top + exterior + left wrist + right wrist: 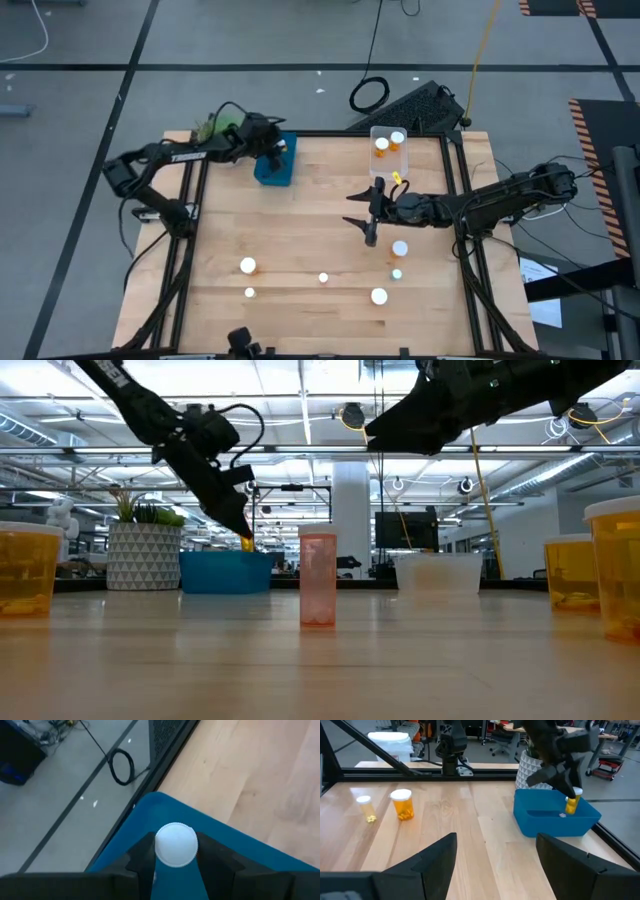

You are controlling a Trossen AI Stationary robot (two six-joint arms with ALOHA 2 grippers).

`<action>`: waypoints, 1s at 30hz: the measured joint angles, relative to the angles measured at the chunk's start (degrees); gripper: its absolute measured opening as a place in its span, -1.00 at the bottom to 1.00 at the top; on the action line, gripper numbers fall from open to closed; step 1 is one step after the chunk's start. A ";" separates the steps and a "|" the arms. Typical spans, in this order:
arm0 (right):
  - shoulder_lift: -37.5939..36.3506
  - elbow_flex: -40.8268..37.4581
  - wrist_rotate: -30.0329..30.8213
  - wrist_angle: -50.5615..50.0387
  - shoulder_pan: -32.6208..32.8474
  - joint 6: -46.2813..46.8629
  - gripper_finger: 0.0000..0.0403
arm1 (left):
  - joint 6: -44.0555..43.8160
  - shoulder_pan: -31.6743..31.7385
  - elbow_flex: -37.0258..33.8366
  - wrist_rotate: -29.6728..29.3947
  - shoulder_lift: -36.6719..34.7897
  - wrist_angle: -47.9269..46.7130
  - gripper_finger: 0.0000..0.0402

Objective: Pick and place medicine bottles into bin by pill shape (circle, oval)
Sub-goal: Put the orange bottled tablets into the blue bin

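Blue bin (274, 170) sits at the far left corner of the wooden table (310, 215), next to a potted plant (146, 547). Left gripper (568, 792) hangs over it, jaws clamped on an orange bottle (571, 804) by its white cap (175, 844), bottle just above the bin's rim. Right gripper (371, 212) hovers mid-table, fingers (434, 857) spread wide apart with nothing between them. Clear bin (390, 153) at the far edge already holds two orange bottles (383, 148). Loose bottles remaining on the near half: one orange bottle (247, 266) and a small one (249, 293) on the left, a small one in the middle (323, 278), and three on the right (399, 248), just beside the right gripper. Low view shows a pale pinkish bottle (317, 579) standing upright centre-table.
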 joint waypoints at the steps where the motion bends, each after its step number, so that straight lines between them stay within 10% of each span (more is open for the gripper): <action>1: 0.00 0.00 0.00 -0.22 0.00 0.02 0.32 | -0.01 0.21 0.71 0.05 1.15 -0.08 -0.34; 30: 0.02 0.00 -0.13 -2.92 0.00 1.53 0.32 | 1.52 1.82 6.84 0.27 10.78 -5.10 -0.33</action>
